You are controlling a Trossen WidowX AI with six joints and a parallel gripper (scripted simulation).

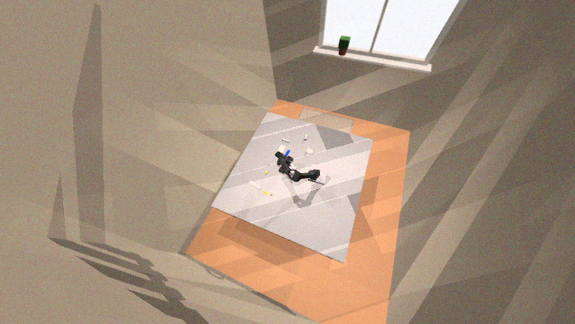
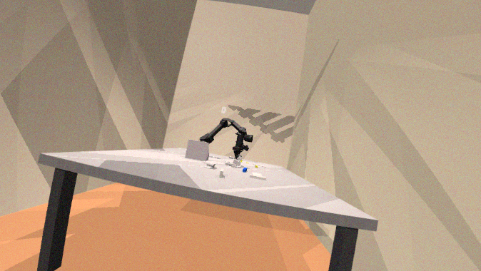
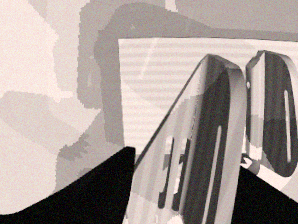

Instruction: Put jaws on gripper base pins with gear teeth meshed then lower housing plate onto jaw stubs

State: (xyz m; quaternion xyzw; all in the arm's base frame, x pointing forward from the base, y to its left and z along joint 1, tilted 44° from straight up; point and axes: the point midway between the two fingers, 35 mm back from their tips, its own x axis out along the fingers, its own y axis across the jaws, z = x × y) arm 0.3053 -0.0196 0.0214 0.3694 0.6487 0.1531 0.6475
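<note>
My gripper (image 2: 236, 157) (image 3: 176, 161) points down low above the table. In the wrist view its black fingers are shut on a pale slotted piece that looks like a jaw (image 3: 216, 100), standing narrow and tall. Behind it at the right, a similar jaw-like piece (image 3: 276, 112) stands close beside it, with a thin gap between their upper parts. Beyond them lies a pale ribbed plate (image 3: 150, 65), seemingly the gripper base. Its pins, any gear teeth and the held piece's lower end are hidden. I cannot tell whether either piece sits on a pin, nor identify the housing plate.
A blue piece (image 1: 287, 153) (image 2: 245, 170) and a pale bar (image 1: 286, 140) (image 2: 257, 176) lie near the gripper. A small pale block (image 1: 305, 137) (image 2: 221, 173) and another pale part (image 1: 309, 151) (image 2: 211, 165) are nearby. A grey panel (image 2: 198, 150) stands by the arm's base.
</note>
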